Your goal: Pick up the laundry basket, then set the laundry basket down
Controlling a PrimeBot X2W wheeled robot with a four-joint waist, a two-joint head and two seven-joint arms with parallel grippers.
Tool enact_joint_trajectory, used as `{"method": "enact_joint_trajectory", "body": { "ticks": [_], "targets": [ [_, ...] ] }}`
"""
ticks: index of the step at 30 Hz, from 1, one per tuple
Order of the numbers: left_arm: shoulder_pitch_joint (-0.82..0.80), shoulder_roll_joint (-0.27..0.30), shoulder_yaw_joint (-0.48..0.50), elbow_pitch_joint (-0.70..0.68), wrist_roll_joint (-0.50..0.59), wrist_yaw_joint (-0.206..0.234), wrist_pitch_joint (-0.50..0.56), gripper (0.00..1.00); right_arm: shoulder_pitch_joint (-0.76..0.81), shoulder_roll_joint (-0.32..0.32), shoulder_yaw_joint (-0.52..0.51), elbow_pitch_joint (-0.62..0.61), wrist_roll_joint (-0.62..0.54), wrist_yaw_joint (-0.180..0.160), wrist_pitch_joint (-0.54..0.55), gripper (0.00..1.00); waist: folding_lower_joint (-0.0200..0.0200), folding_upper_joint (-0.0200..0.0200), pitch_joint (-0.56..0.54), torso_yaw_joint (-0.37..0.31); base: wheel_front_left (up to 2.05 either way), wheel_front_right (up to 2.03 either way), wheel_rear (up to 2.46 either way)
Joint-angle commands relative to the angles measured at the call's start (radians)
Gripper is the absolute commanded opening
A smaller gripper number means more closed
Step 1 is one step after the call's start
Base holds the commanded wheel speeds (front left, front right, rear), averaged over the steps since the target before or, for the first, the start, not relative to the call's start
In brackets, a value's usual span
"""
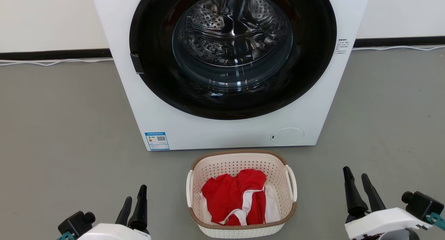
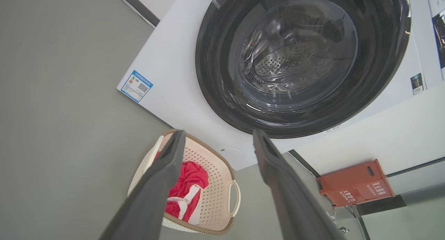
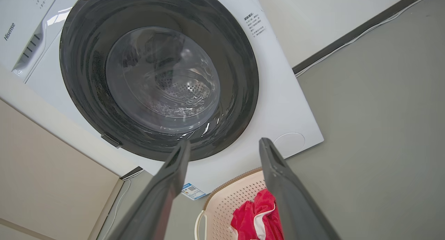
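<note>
basket: laundry basket (image 1: 226,167) on floor, just before the washing machine (image 1: 222,132), red garment (image 1: 233,195) inside | left claw (image 1: 135,195), right claw (image 1: 355,173): parted, empty, flanking | I judge them staged for its side handles

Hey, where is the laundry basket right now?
Head view, bottom centre: the laundry basket sits on the floor just before the washing machine, between the left gripper and right gripper.

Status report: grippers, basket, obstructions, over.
Both empty: left gripper open, right gripper open. Cream-white perforated plastic laundry basket on grey floor, untouched, red cloth inside. White washing machine close behind.
</note>
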Motion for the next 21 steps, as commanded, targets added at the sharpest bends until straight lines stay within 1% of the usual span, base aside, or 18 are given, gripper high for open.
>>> {"method": "enact_joint_trajectory", "body": {
  "ticks": [1,2,3,11,12,21],
  "targets": [
    [-0.046,0.009,0.012,-0.021,0.043,0.008,-0.019,1.00,-0.022,-0.012,0.020,-0.020,-0.049,0.004,-0.022,1.00,-0.0001,0.0000,-0.001,0.000,0.00,0.00,0.00],
    [-0.046,0.009,0.012,-0.021,0.043,0.008,-0.019,1.00,-0.022,-0.012,0.020,-0.020,-0.049,0.004,-0.022,1.00,-0.0001,0.0000,-0.001,0.000,0.00,0.00,0.00],
    [-0.047,0.009,0.011,-0.020,0.067,0.010,-0.025,1.00,-0.024,-0.011,0.024,-0.016,-0.078,0.004,-0.028,1.00,-0.0001,0.0000,-0.001,0.000,0.00,0.00,0.00],
    [-0.049,0.010,0.005,-0.010,0.163,0.019,-0.048,1.00,-0.033,-0.012,0.041,-0.004,-0.194,0.005,-0.052,1.00,-0.0001,0.0000,-0.001,-0.001,0.00,0.00,0.00],
    [-0.049,0.010,0.005,-0.010,0.163,0.019,-0.048,1.00,-0.033,-0.012,0.041,-0.004,-0.194,0.005,-0.052,1.00,-0.0001,0.0000,-0.001,-0.001,0.00,0.00,0.00],
    [-0.052,0.012,-0.001,0.000,0.276,0.029,-0.075,1.00,-0.035,-0.012,0.047,0.006,-0.316,0.006,-0.078,1.00,-0.0001,0.0000,-0.002,0.000,0.00,0.00,0.00]
  ]
}}
